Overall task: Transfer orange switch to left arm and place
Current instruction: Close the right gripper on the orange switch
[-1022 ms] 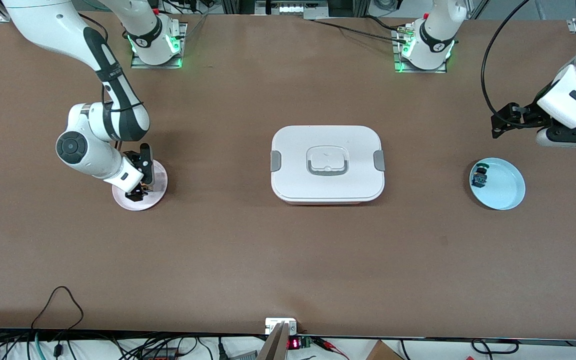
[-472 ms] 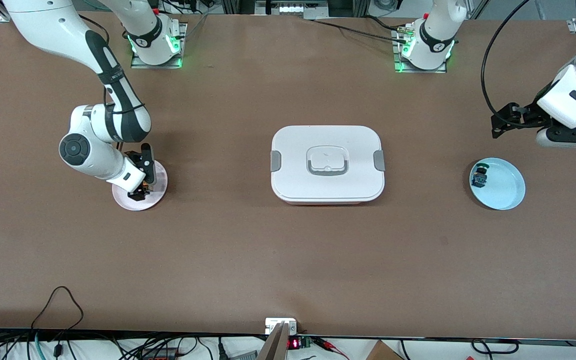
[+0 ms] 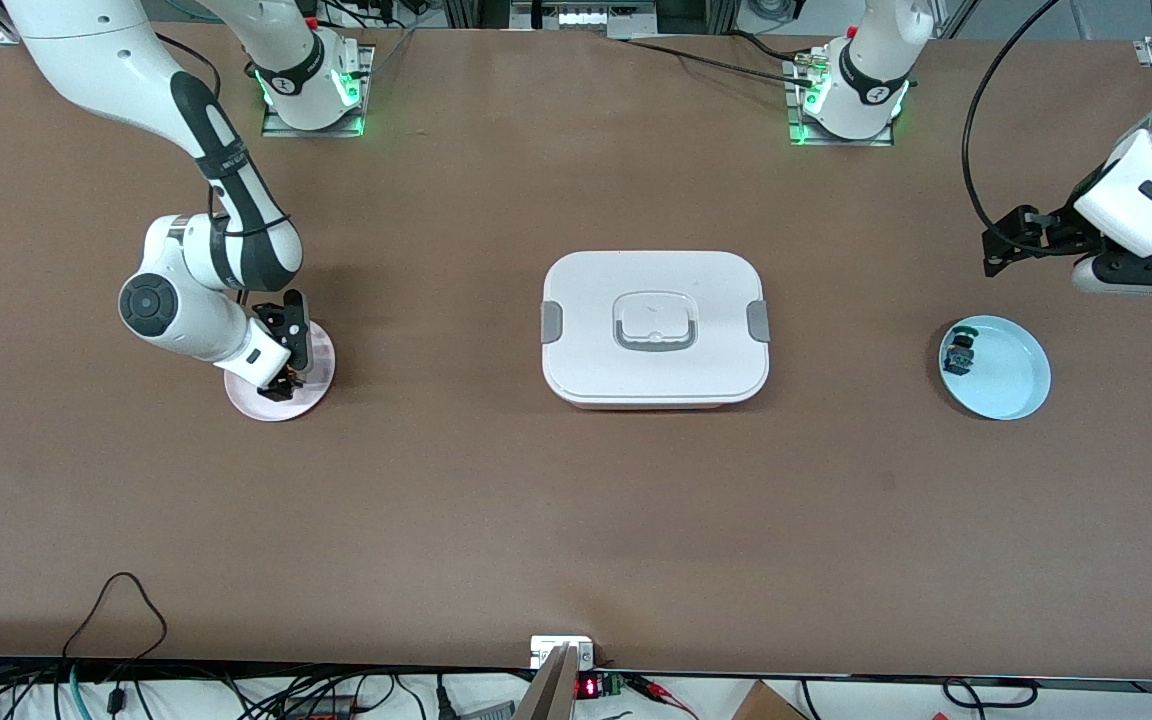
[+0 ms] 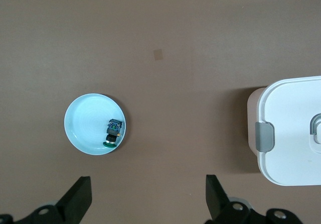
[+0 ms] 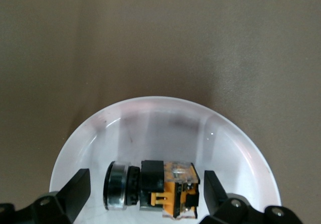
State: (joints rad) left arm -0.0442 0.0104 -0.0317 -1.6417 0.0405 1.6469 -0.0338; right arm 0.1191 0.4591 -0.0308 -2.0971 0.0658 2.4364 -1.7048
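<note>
The orange switch [image 5: 153,189] lies on its side in a pale pink plate [image 5: 165,113], its black and silver cap at one end and its orange block at the other. My right gripper [image 5: 146,191] is down over it and open, one finger on each side of the switch and a gap at both. In the front view the right gripper [image 3: 283,372] covers most of the switch on the pink plate [image 3: 246,397]. The white box [image 3: 654,328] stands mid-table. My left gripper [image 4: 148,194] hangs open and empty over bare table beside a blue plate [image 3: 1006,380].
The blue plate [image 4: 83,121] holds a small black part with green and blue [image 4: 114,132], also seen in the front view as the small part [image 3: 960,350]. One grey-clipped end of the box [image 4: 293,128] shows in the left wrist view. A black cable loops above the left arm's wrist.
The right arm's wrist and forearm have shifted slightly, settling the gripper a little lower over the pink plate. The left arm, box and plates have not moved.
</note>
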